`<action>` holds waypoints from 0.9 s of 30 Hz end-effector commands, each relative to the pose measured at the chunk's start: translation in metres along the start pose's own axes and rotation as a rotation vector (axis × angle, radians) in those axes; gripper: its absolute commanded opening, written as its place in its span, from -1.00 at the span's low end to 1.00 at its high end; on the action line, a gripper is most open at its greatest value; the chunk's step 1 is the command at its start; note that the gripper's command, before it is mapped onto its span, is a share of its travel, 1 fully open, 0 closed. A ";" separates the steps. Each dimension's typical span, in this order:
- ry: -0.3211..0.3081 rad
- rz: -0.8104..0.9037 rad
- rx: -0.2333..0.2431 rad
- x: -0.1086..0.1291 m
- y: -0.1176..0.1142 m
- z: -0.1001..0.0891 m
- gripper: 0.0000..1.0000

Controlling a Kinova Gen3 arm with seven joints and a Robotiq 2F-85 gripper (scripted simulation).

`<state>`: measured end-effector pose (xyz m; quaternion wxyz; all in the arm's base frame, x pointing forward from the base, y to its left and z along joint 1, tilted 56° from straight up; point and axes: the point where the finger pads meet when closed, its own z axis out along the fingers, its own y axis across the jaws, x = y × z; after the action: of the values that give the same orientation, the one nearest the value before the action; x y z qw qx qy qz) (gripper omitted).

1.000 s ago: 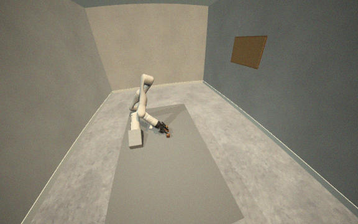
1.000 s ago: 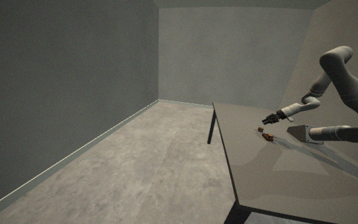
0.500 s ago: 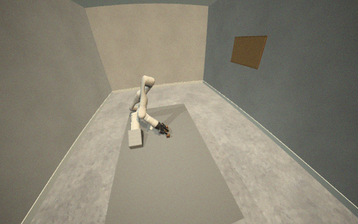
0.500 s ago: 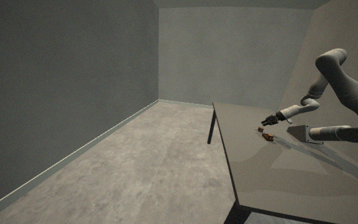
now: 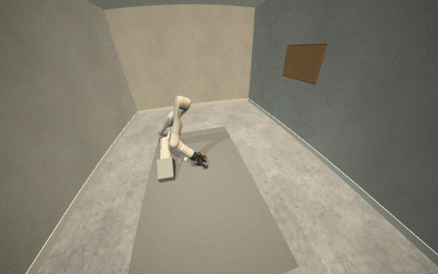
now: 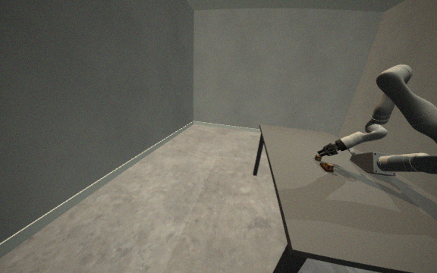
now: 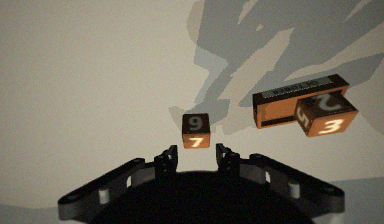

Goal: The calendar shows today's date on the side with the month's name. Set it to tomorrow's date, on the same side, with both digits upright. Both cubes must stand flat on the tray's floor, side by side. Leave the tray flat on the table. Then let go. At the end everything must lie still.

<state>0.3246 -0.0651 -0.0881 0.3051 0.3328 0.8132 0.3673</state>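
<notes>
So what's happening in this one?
The arm's gripper is open, holding nothing, and lined up on a loose cube that stands on the table showing 9 and 7. The other cube, with a 3 facing the camera, sits in the tray to the right. The calendar is not yet reassembled.

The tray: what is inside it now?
The tray holds one cube, showing 3 on top. The other cube stands outside on the table. The tray floor beneath is hidden.
</notes>
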 end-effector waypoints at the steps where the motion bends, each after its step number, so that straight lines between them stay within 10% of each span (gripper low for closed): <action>1: 0.007 0.007 -0.002 0.006 0.000 0.003 -0.03; 27: 0.007 0.007 -0.002 0.022 0.000 0.019 -0.03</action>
<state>0.3258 -0.0404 -0.1038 0.3015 0.3336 0.8128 0.3703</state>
